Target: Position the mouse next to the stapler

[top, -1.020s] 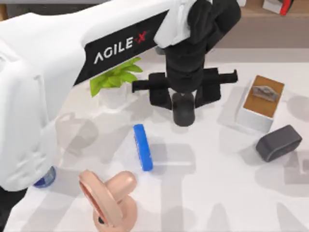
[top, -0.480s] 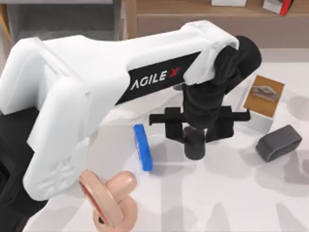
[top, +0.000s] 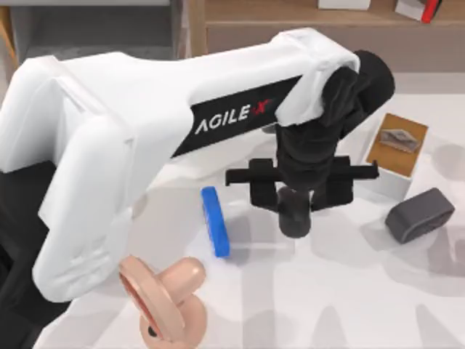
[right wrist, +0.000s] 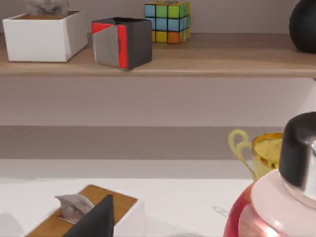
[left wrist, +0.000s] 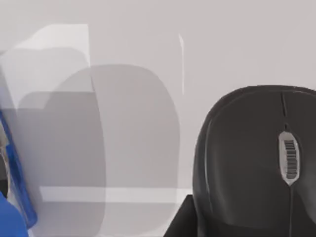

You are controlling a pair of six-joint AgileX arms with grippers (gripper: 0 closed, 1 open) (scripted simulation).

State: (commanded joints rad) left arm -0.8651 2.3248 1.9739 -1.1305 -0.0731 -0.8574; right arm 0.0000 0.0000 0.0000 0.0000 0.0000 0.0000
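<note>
The black oval mouse [top: 294,220] hangs just above the table with my left gripper [top: 294,207] shut on it from above. In the left wrist view the mouse [left wrist: 256,163] shows its scroll wheel. The stapler [top: 215,222], a narrow bright blue bar, lies on the table to the mouse's left, a short gap away. Its blue edge [left wrist: 15,192] shows in the left wrist view, with bare table between it and the mouse. My right arm is parked off to the right, and its wrist view faces a shelf.
A wood-topped white tissue box [top: 396,149] and a dark grey rounded block [top: 420,214] stand right of the mouse. A pink ring-shaped object [top: 163,298] sits at the front left. A red and white vessel [right wrist: 276,207] and a yellow cup [right wrist: 266,150] are near the right wrist.
My left gripper has carried the mouse toward the table's front and slightly right. In the last half second it has barely shifted. The stapler has stayed put.
</note>
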